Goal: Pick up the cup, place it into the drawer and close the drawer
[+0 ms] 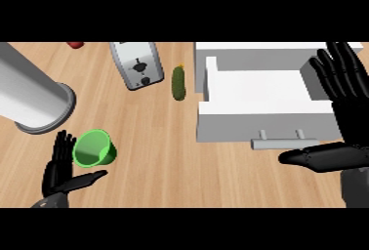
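A green cup [93, 147] stands on the wooden counter at the lower left, its mouth tilted toward me. My left hand [61, 171] is open just left of and below the cup, fingers straight up beside its rim, thumb stretched out under it. The white drawer [263, 95] is pulled open at the right, its grey handle [282, 142] facing me. My right hand [344, 97] is open at the right edge, fingers raised over the drawer's right side, thumb pointing left just below the handle.
A large grey cylinder [32, 97] lies at the left. A silver toaster [136, 65] and a green cucumber [178, 83] lie at the back middle. A small red thing [75, 45] shows at the top left.
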